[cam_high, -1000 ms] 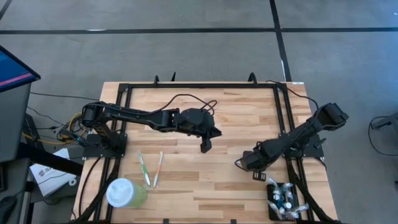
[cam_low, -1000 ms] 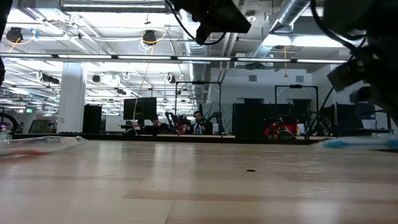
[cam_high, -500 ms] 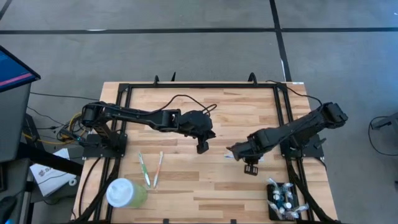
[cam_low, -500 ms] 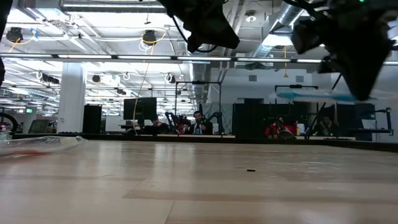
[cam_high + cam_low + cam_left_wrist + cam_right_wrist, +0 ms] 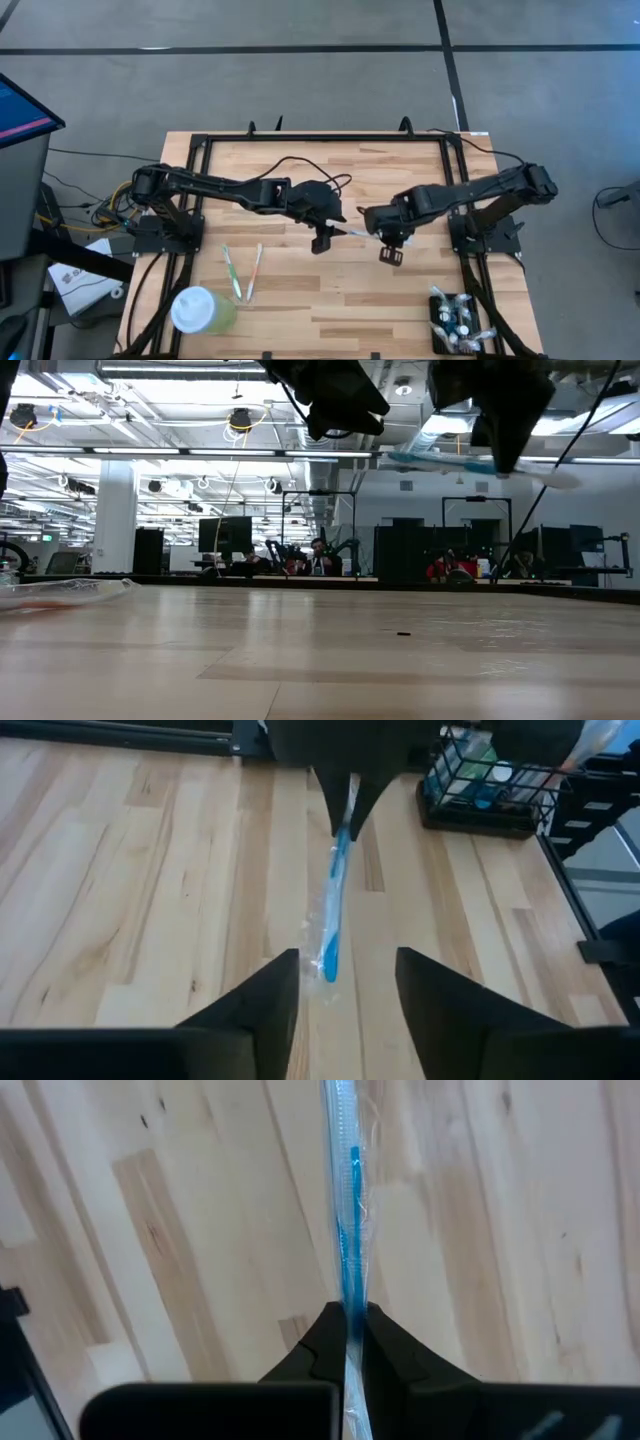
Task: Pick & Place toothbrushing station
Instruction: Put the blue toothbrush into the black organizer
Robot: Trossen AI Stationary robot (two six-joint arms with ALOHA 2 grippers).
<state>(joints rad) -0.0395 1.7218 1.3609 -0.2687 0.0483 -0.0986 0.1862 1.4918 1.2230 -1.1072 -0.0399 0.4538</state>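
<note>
Blue plastic under a clear wrapper is what your right gripper carries over the middle of the table in the high view: a wrapped toothbrush pointing toward the left gripper, which sits just beside its free end. The toothbrushing station stands well apart from both, at the table's near right corner, with small packets poking out of its grid top. Two more toothbrushes and a pale green cup lie on the left side.

From table height, you see both arms well above the wood, the toothbrush roughly level between them.

Your left wrist camera looks along the brush: the left fingers stand apart with the blue tip between them, not touching it. The station shows beyond, at the table edge.

Your right wrist camera shows those fingers clamped tight on the wrapped handle.

Judging by its build, the station is a light, stiff wire-and-plastic box that could tip or spill if jolted; take it by the rim wall or across its short sides, not by the loose contents.
</note>
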